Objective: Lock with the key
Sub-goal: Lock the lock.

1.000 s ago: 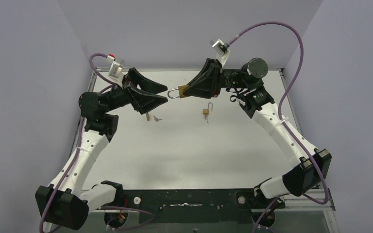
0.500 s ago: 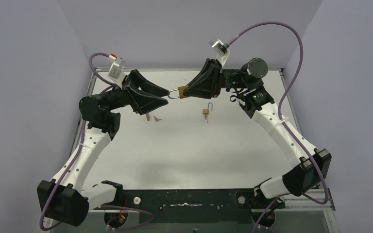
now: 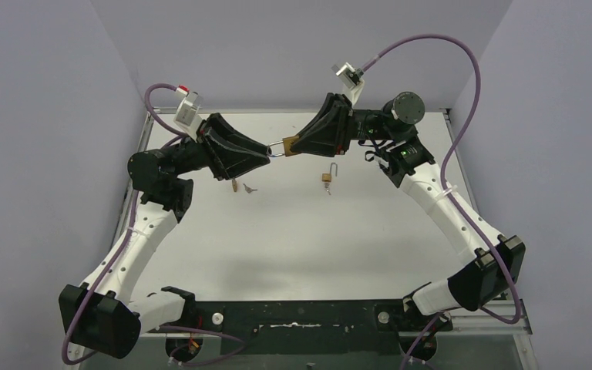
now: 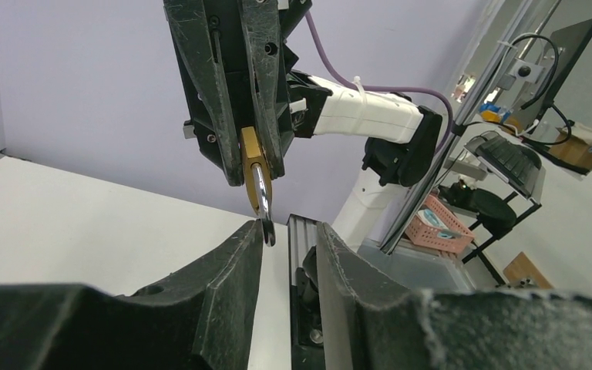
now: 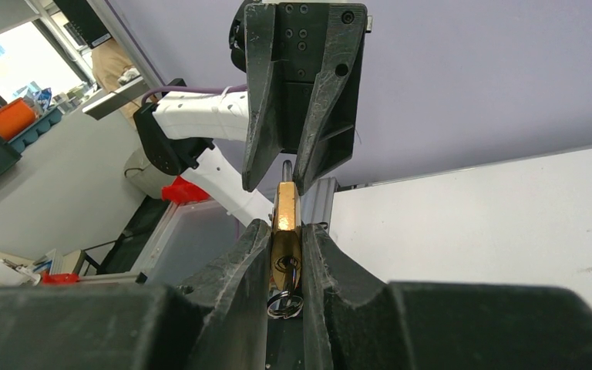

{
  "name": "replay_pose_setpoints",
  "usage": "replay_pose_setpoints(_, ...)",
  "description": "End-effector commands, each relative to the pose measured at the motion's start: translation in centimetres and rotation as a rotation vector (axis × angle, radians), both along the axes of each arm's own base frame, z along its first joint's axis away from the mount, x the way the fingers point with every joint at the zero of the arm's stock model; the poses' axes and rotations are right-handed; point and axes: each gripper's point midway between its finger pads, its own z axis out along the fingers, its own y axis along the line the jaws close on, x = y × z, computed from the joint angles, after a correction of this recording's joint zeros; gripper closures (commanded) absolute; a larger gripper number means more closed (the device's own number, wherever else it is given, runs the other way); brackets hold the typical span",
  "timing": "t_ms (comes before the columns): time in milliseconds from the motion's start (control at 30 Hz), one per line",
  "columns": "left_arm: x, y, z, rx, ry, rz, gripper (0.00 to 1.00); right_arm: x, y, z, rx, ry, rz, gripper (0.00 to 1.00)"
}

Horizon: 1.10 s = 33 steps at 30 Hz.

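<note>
Right wrist view: the right jaws clamp the brass padlock (image 5: 285,206) by its body, high above the counter (image 3: 293,231), with a key ring (image 5: 284,302) dangling from its lower end. Its steel shackle (image 4: 260,189) points at the left jaws, which stand at a narrow gap with the shackle's tip between their tips. The gap looks wider than the steel, and whether either tip touches it cannot be told. On the counter below the meeting point lie loose keys (image 3: 240,186) and, to their right, a smaller padlock (image 3: 327,178) with its shackle up. Beyond the counter's edge, a pink basket (image 4: 438,223) sits on a rack.
</note>
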Motion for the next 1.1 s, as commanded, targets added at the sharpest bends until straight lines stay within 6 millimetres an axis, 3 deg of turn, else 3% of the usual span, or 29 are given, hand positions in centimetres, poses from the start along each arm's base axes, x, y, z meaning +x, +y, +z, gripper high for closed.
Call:
replay_pose_setpoints(0, -0.67, 0.14, 2.07, -0.027, -0.079, 0.008, 0.72, -0.45, 0.03, 1.06, 0.034, -0.054, 0.016, 1.00)
replay_pose_setpoints(133, -0.49, 0.13, 2.13, -0.034, -0.078, 0.016, 0.81, -0.38, 0.08, 0.91, 0.032, -0.050, 0.018, 1.00)
replay_pose_setpoints(267, -0.36, 0.11, 2.07, -0.036, -0.075, 0.021, 0.83, -0.40, 0.08, 1.00, 0.034, -0.051, 0.021, 1.00)
replay_pose_setpoints(367, -0.45, 0.00, 1.87, -0.030, -0.071, 0.016, 1.00, -0.42, 0.08, 1.02, 0.035, -0.052, 0.022, 1.00)
replay_pose_setpoints(1067, -0.39, -0.41, 2.33, -0.046, -0.057, 0.024, 1.00, -0.57, 0.49, 0.63, 0.026, -0.068, 0.019, 1.00)
